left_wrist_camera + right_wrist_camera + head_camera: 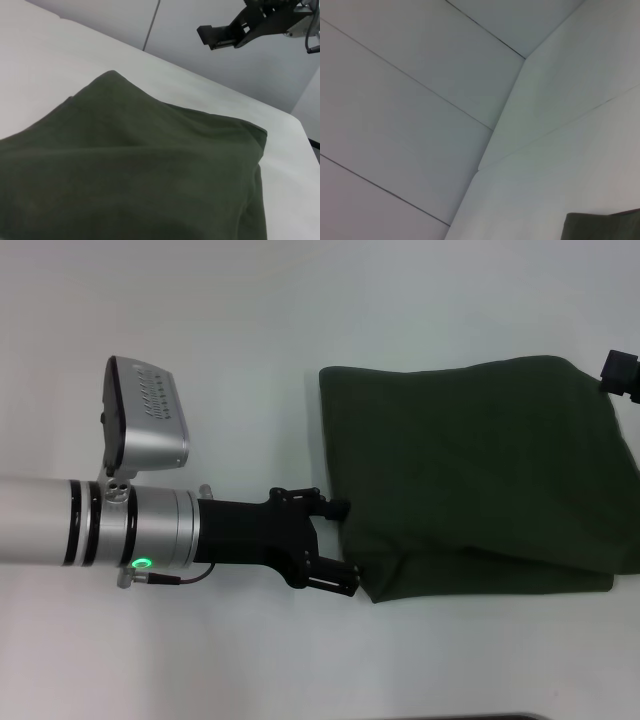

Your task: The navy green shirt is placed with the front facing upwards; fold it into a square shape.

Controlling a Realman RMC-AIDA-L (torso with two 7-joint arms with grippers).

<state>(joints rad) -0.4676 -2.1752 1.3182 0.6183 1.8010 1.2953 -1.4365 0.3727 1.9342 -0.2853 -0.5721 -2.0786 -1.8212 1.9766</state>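
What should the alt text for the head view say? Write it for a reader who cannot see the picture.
A dark green shirt, folded into a rough rectangle, lies on a white table. The left hand reaches in from the left and meets the shirt's near left edge. Only a bit of the right hand shows at the right border, by the shirt's far corner.

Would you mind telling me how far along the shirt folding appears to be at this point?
Mostly done: the dark olive-green cotton shirt lies on the white table folded into a roughly square, layered bundle, sleeves and lettering tucked away. In hand: the left end effector sits at its near-left edge. Left: that corner looks loose and needs squaring. The right end effector is at the far-right corner.
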